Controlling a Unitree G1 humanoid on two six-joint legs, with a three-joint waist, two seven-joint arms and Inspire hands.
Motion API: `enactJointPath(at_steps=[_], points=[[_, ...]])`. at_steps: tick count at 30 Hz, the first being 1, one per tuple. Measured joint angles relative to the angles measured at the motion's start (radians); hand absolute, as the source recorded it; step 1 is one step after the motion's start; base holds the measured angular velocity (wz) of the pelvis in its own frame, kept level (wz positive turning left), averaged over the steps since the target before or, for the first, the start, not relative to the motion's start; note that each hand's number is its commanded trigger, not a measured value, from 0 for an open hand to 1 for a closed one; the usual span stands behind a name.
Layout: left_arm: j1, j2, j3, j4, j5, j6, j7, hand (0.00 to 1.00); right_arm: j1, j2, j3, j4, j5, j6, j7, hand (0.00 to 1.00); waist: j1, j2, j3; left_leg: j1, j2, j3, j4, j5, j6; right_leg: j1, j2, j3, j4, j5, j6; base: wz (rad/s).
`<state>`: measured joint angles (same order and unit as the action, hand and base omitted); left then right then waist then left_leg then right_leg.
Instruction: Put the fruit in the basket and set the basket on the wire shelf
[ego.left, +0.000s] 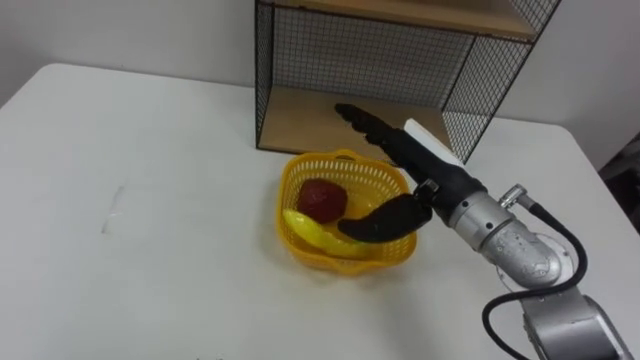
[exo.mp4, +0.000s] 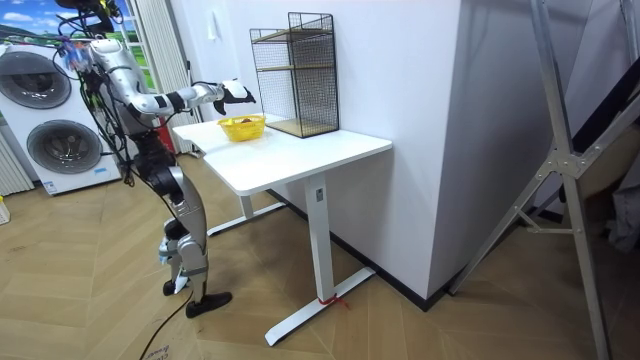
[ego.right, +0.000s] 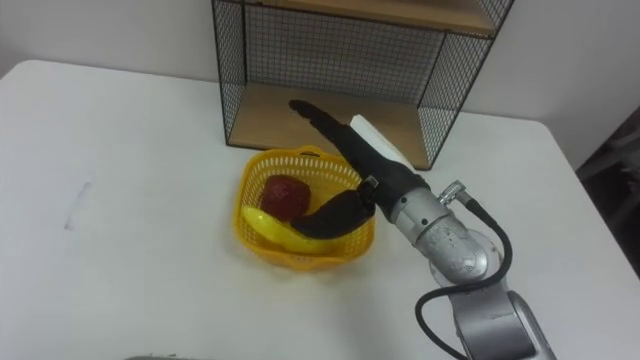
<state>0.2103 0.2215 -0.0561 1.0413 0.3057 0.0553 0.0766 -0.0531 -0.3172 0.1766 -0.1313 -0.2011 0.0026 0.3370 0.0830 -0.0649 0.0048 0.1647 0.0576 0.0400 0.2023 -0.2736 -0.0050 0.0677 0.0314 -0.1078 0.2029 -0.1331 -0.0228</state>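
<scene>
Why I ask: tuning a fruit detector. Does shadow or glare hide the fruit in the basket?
Left eye view: even light, no glare; only the right hand covers part of the banana, the red fruit shows. Room view: basket evenly lit, fruit indistinguishable.

we look steeply down from our head's two eyes, close above our right hand (ego.left: 420, 187); the room camera, far off to its right, shares the basket (exo.mp4: 243, 131) by it.

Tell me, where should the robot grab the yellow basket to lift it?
Probably the right-side rim of the basket, coming from the right. The right hand hovers over it, open, thumb dipping inside. The apple and banana lie left and front, leaving that wall free to pinch.
</scene>
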Motion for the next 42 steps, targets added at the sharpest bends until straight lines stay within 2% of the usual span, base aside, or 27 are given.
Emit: enactJointPath(at_steps=[10, 16, 22, 25, 27, 28, 30, 31, 33, 34, 36, 37, 38, 40, 42], points=[[0.0, 0.007, -0.009, -0.001, -0.034, -0.005, 0.007, 0.0, 0.013, 0.0, 0.0, 0.001, 0.043, -0.001, -0.038, 0.0, 0.0, -0.009, -0.0053, 0.004, -0.001, 0.005, 0.0, 0.0, 0.0, 0.003, -0.001, 0.002, -0.001, 0.0, 0.0, -0.01], [0.01, 0.009, -0.001, 0.0, -0.062, -0.022, 0.036, 0.0, 0.027, 0.0, -0.023, 0.023, 0.103, -0.003, -0.096, 0.0, -0.015, 0.001, 0.0009, 0.003, -0.001, 0.005, -0.003, 0.0, 0.0, 0.001, 0.0, 0.002, 0.001, 0.0, 0.0, 0.0], [0.048, -0.004, 0.037, 0.014, -0.085, -0.022, 0.075, 0.0, 0.033, 0.018, -0.121, 0.02, 0.278, -0.004, -0.224, 0.0, -0.024, 0.01, 0.0, 0.003, 0.0, 0.006, -0.005, 0.0, 0.0, 0.0, 0.001, 0.002, 0.0, 0.0, 0.001, 0.0], [0.057, -0.017, 0.087, 0.04, -0.201, -0.036, 0.12, 0.0, 0.038, 0.02, -0.145, 0.018, 0.39, -0.017, -0.29, 0.0, -0.027, 0.019, -0.0022, 0.004, 0.0, 0.005, -0.005, 0.0, 0.0, 0.001, 0.001, 0.002, -0.001, 0.0, 0.0, 0.0], [0.07, -0.026, 0.163, 0.046, -0.285, -0.043, 0.173, 0.0, 0.05, 0.021, -0.184, 0.014, 0.437, -0.024, -0.338, 0.0, -0.025, 0.028, -0.0022, 0.004, 0.001, 0.005, -0.005, 0.0, 0.0, 0.001, 0.001, 0.002, -0.001, 0.0, 0.0, 0.0], [0.073, -0.027, 0.179, 0.048, -0.317, -0.044, 0.188, 0.0, 0.056, 0.021, -0.196, 0.011, 0.444, -0.025, -0.35, 0.0, -0.024, 0.032, -0.0035, 0.004, 0.001, 0.005, -0.005, 0.0, 0.0, 0.001, 0.001, 0.001, -0.001, 0.0, 0.0, 0.0], [0.09, -0.035, 0.257, 0.026, -0.454, -0.045, 0.26, 0.0, 0.092, 0.021, -0.233, -0.003, 0.471, -0.025, -0.415, 0.0, -0.022, 0.049, -0.01, 0.005, 0.001, 0.006, -0.008, 0.0, 0.0, 0.0, 0.001, 0.002, -0.001, 0.0, 0.0, 0.0], [0.095, -0.039, 0.292, 0.01, -0.481, -0.046, 0.278, 0.0, 0.107, 0.023, -0.244, -0.01, 0.472, -0.025, -0.432, 0.0, -0.017, 0.053, -0.0105, 0.005, 0.001, 0.006, -0.008, 0.0, 0.0, -0.001, 0.001, 0.003, -0.001, 0.0, 0.0, 0.0], [0.099, -0.045, 0.401, -0.038, -0.549, -0.064, 0.378, 0.0, 0.148, 0.025, -0.273, -0.029, 0.46, -0.027, -0.491, 0.0, -0.006, 0.068, -0.0105, 0.005, 0.0, 0.006, -0.007, 0.001, -0.001, -0.002, 0.0, 0.003, 0.0, 0.0, 0.0, 0.0], [0.101, -0.047, 0.422, -0.064, -0.562, -0.068, 0.406, 0.0, 0.16, 0.026, -0.283, -0.031, 0.455, -0.031, -0.5, 0.0, -0.005, 0.07, -0.0106, 0.005, 0.0, 0.005, -0.007, 0.001, -0.001, -0.002, 0.0, 0.003, 0.0, 0.0, 0.0, 0.0], [0.114, -0.056, 0.479, -0.201, -0.578, -0.088, 0.52, 0.0, 0.195, 0.039, -0.309, -0.031, 0.449, -0.034, -0.543, 0.0, 0.006, 0.077, -0.0124, 0.004, 0.0, 0.004, -0.006, 0.001, -0.001, -0.002, -0.001, 0.002, 0.0, 0.0, 0.0, 0.0], [0.114, -0.057, 0.492, -0.24, -0.578, -0.089, 0.548, 0.0, 0.203, 0.042, -0.311, -0.031, 0.448, -0.034, -0.554, 0.0, 0.008, 0.078, -0.0128, 0.004, 0.0, 0.004, -0.006, 0.002, -0.002, -0.002, -0.001, 0.002, 0.0, 0.0, 0.0, 0.0], [0.117, -0.057, 0.51, -0.328, -0.578, -0.099, 0.609, 0.0, 0.223, 0.044, -0.312, -0.035, 0.449, -0.034, -0.576, 0.0, 0.016, 0.078, -0.0138, 0.004, 0.0, 0.002, -0.006, 0.002, -0.002, -0.001, -0.001, 0.002, 0.0, 0.0, 0.0, 0.0], [0.124, -0.057, 0.513, -0.459, -0.577, -0.134, 0.696, 0.0, 0.251, 0.046, -0.313, -0.041, 0.448, -0.034, -0.592, 0.0, 0.026, 0.079, -0.0149, 0.005, -0.001, -0.001, -0.006, 0.002, -0.002, -0.001, -0.001, 0.002, 0.0, 0.0, 0.0, 0.0], [0.121, -0.058, 0.526, -0.605, -0.495, -0.16, 0.802, 0.0, 0.274, 0.054, -0.318, -0.041, 0.424, -0.034, -0.613, 0.0, 0.034, 0.079, -0.0151, 0.004, -0.002, 0.0, -0.006, 0.002, -0.002, -0.004, -0.002, 0.005, 0.001, -0.001, 0.001, -0.02]])
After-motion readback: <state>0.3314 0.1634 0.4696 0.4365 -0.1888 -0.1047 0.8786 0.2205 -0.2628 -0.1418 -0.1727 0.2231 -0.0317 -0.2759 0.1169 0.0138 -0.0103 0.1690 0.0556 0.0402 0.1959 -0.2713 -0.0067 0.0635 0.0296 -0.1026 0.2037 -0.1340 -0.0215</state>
